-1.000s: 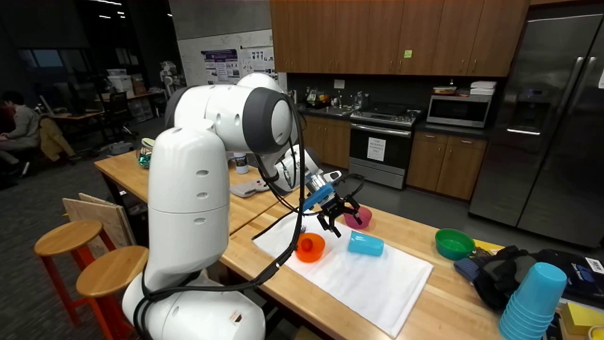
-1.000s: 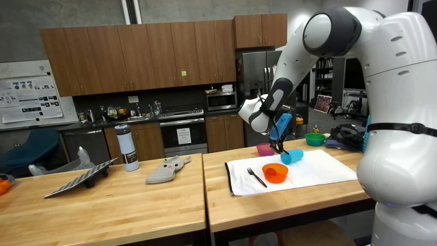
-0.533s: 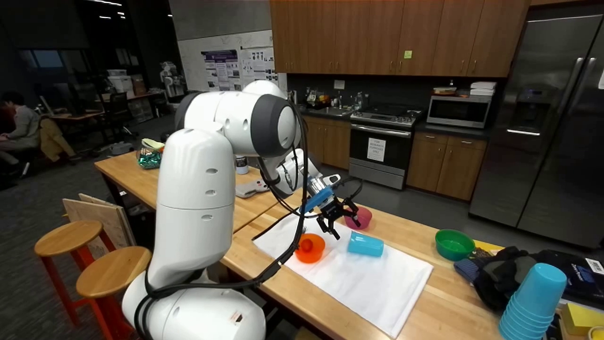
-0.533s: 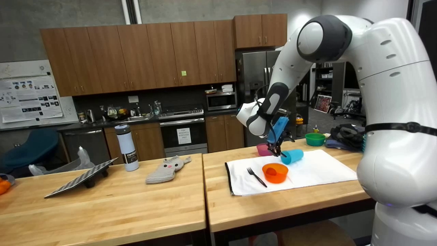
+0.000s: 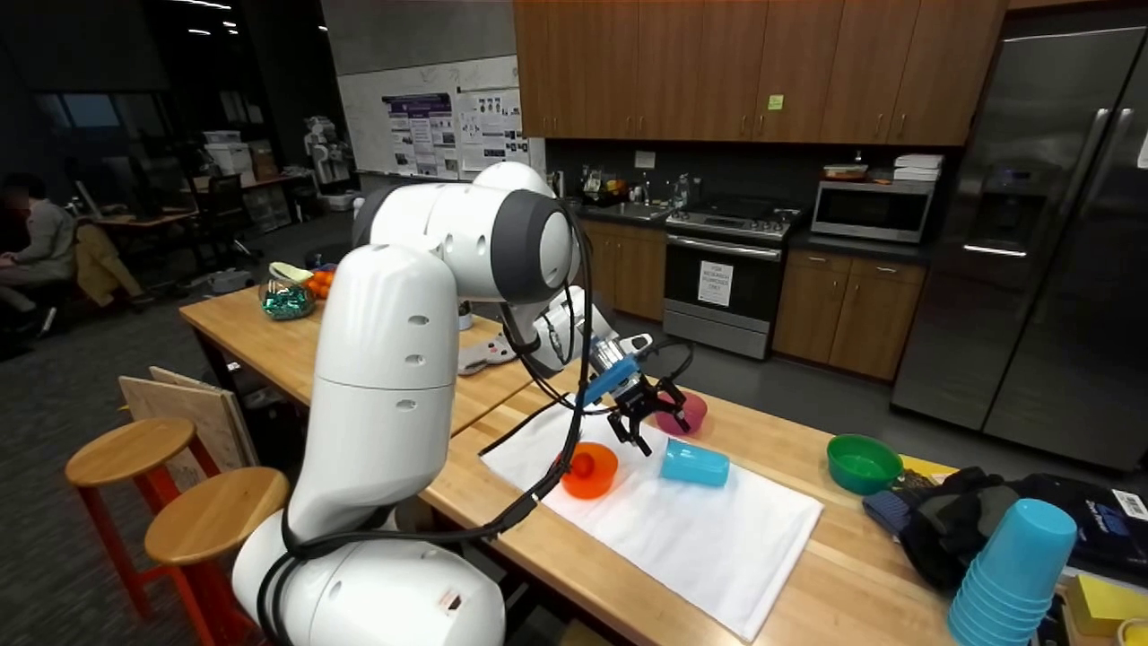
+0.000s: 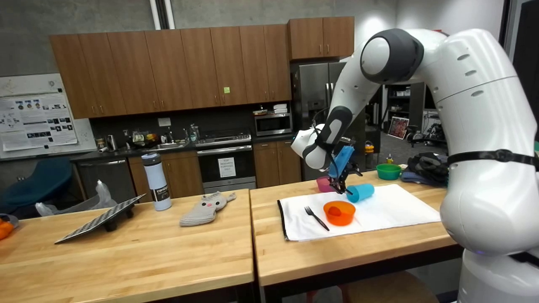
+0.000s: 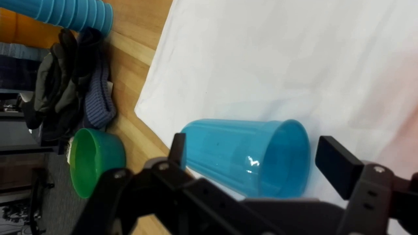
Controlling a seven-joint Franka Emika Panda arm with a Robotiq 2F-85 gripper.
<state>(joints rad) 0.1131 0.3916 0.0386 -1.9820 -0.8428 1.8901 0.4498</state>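
A translucent blue cup [image 7: 225,150] lies on its side on a white cloth [image 7: 261,58], and it also shows in both exterior views [image 5: 696,463] [image 6: 362,192]. My gripper [image 7: 257,153] is open and empty. In the wrist view its black fingers frame the cup, one over the closed end and one beyond the open rim. The gripper [image 5: 665,440] is above the cloth near the cup's end; I see no grip on the cup. An orange bowl [image 5: 603,487] with an orange piece inside sits on the cloth. A dark fork [image 6: 316,218] lies beside it.
A pink bowl [image 5: 689,414] stands just behind the gripper. A green bowl [image 5: 863,468], dark gloves [image 7: 62,81] and a stack of blue cups [image 5: 1013,574] stand further along the wooden table. A grey knitted mitt [image 6: 206,210] and a bottle [image 6: 156,181] are on the adjoining table.
The arm's elbow and upper links have lowered and swung across. The gripper has stayed nearly in place, with only a slight shift. The cup and bowls have not moved.
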